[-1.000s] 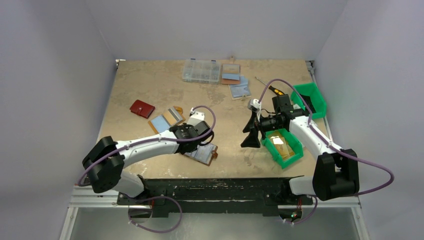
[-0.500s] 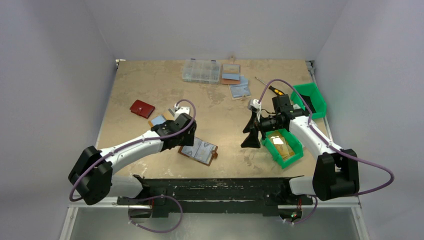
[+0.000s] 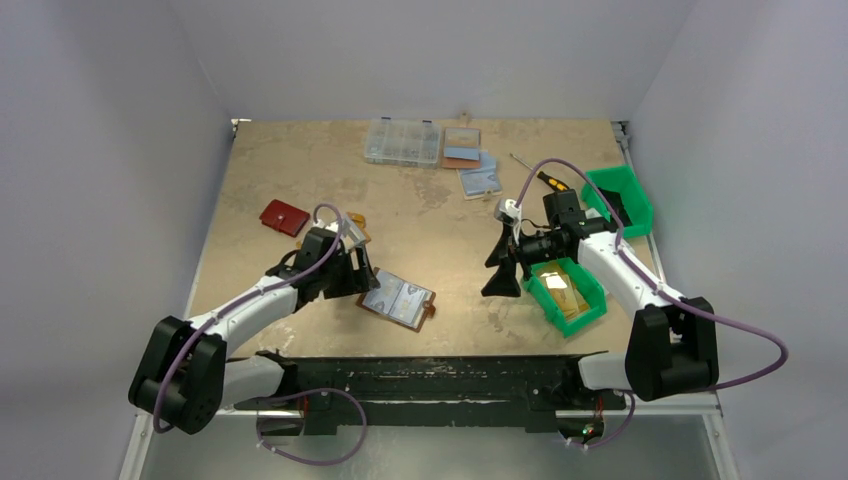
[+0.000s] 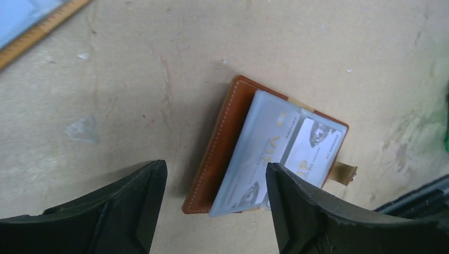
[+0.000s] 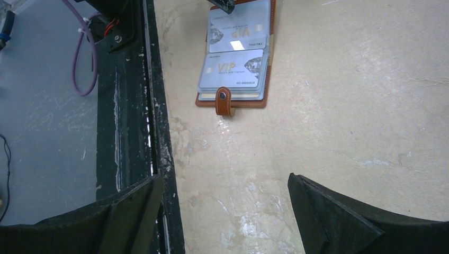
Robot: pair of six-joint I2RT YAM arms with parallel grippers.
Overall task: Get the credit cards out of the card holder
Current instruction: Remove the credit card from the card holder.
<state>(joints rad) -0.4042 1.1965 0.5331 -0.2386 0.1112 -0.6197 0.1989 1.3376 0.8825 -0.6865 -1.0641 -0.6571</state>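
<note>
Card holder below spread left claw

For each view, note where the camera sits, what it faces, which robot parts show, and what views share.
Top external: above, behind the bases, looking down on the table; left arm, right arm show.
Left wrist: on the left arm, facing the card holder; fingers show.
Right wrist: on the right arm, facing the table's near edge; fingers show.
Shared: card holder, in all three.
</note>
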